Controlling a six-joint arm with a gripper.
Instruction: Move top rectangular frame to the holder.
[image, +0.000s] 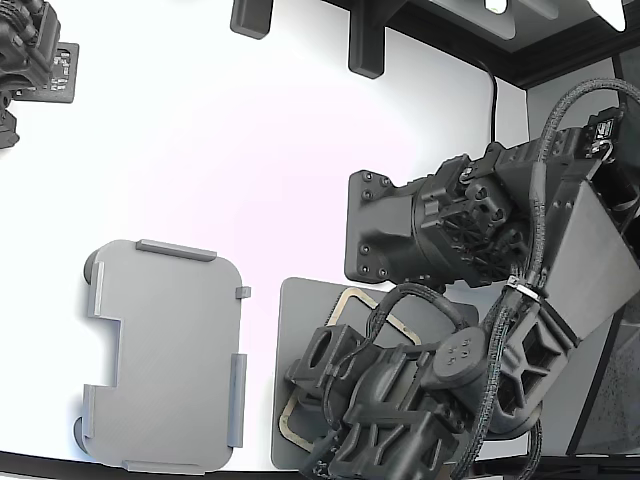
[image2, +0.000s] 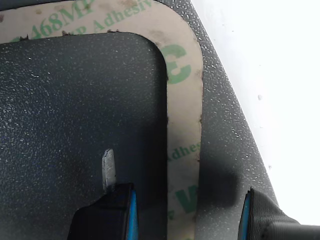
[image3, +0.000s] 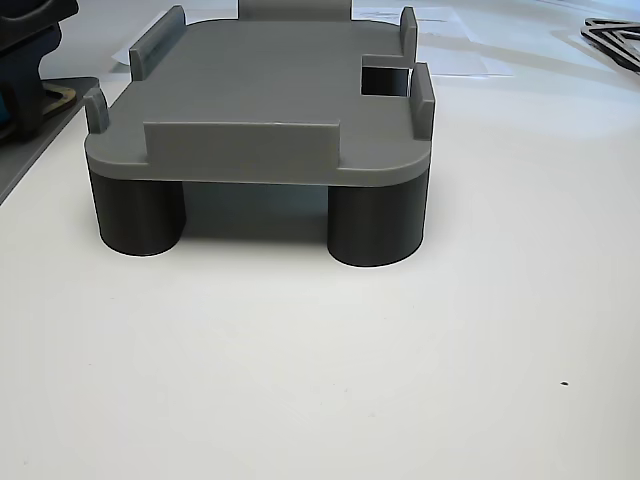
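The top rectangular frame (image2: 184, 75) is a thin tan outline with green lettering. It lies flat on a dark grey mat (image2: 75, 110). In the exterior view the frame (image: 347, 298) shows partly under my arm (image: 440, 400), on the mat (image: 300, 320). My gripper (image2: 185, 215) is open and close above the mat, with one finger on each side of the frame's long strip. The inner finger (image2: 112, 205) carries a thin grey tip. The light grey holder (image: 165, 350) stands empty at the exterior view's left. It also shows in the other view (image3: 270, 90).
A second arm (image: 30, 60) sits at the exterior view's top left. Black mounts (image: 365, 40) hang at the top edge. The mat's corner (image3: 30, 150) shows beside the holder in the other view. White table (image: 250, 180) lies between the holder and the mounts.
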